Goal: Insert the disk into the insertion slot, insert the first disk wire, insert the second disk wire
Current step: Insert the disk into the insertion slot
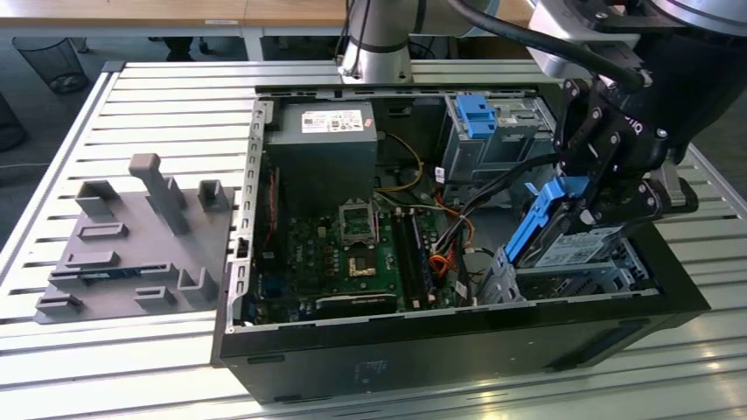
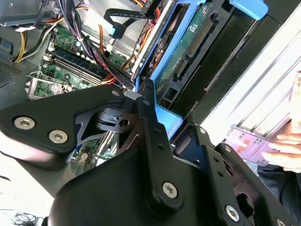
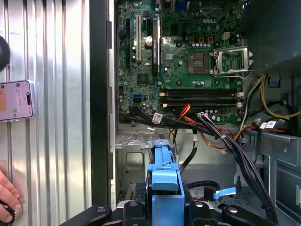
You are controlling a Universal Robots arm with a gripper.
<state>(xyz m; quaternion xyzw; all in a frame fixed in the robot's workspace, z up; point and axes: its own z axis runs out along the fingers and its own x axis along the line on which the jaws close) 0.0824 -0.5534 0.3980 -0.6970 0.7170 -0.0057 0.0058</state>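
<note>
In the exterior view my gripper (image 1: 601,199) is shut on the disk (image 1: 575,241). The disk is a flat drive with a white-and-blue label in a bright blue caddy, held tilted on edge. It hangs just above the insertion slot (image 1: 578,280), a low silver perforated cage in the case's near corner on the exterior view's right. In the second wrist view my black fingers (image 2: 146,106) clamp the blue caddy (image 2: 165,120), and the disk's green circuit board (image 2: 188,47) faces the camera. The first wrist view shows the caddy (image 3: 164,188) between the finger links, with the cage's sheet metal (image 3: 136,153) beyond.
The open computer case (image 1: 467,341) holds a motherboard (image 1: 350,245), a power supply (image 1: 321,149) and a taller grey bay with a blue latch (image 1: 478,114). Loose black and orange cables (image 3: 207,132) run near the cage. A grey fixture board (image 1: 129,245) lies at the exterior view's left. A hand (image 3: 7,193) and a phone (image 3: 14,100) are outside the case.
</note>
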